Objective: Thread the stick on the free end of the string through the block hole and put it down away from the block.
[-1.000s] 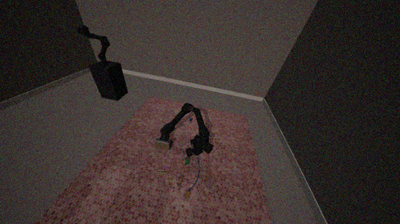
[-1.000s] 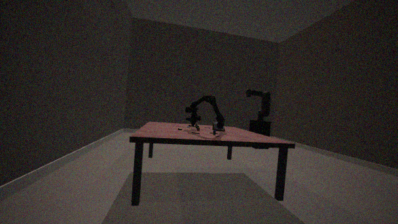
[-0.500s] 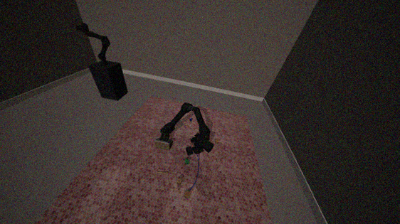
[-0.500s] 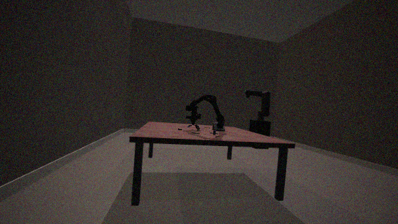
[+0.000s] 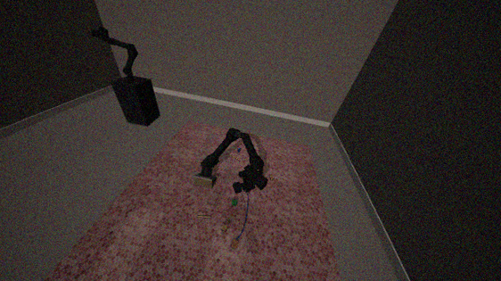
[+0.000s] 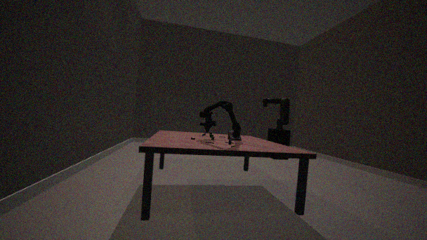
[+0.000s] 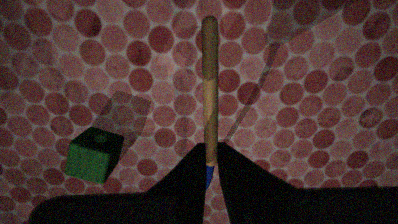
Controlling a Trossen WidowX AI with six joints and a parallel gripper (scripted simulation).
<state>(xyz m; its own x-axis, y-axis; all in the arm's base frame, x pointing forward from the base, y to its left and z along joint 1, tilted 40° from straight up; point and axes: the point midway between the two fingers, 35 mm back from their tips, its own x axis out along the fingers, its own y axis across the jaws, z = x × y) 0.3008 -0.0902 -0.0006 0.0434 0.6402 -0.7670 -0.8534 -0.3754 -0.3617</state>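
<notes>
Dim grey walls (image 5: pixel 261 45) (image 6: pixel 218 70) enclose the room, with a pale baseboard (image 5: pixel 241 106) along their foot. Red and pink discs pattern the dark-legged table (image 5: pixel 149 242) (image 6: pixel 225 151) (image 7: pixel 165 65). A black six-joint arm (image 5: pixel 249 149) (image 6: pixel 230 110) bends over it; another arm (image 5: pixel 132 51) (image 6: pixel 284 112) stands on a black box pedestal (image 5: pixel 138 100) (image 6: pixel 274 135) beyond the table. From the gripper (image 5: pixel 248 190) (image 6: pixel 208 131) (image 7: pixel 211 149), a blue string (image 5: pixel 247 213) (image 7: pixel 209 176) curves to a small orange-brown piece (image 5: pixel 234 243). Its fingers are clamped on the wooden stick (image 7: pixel 210 90) near the string end, above the tabletop. A loose stick (image 5: pixel 204 216) lies apart from a green block (image 5: pixel 234 203) (image 7: pixel 92 157). The holed block is a green cube.
</notes>
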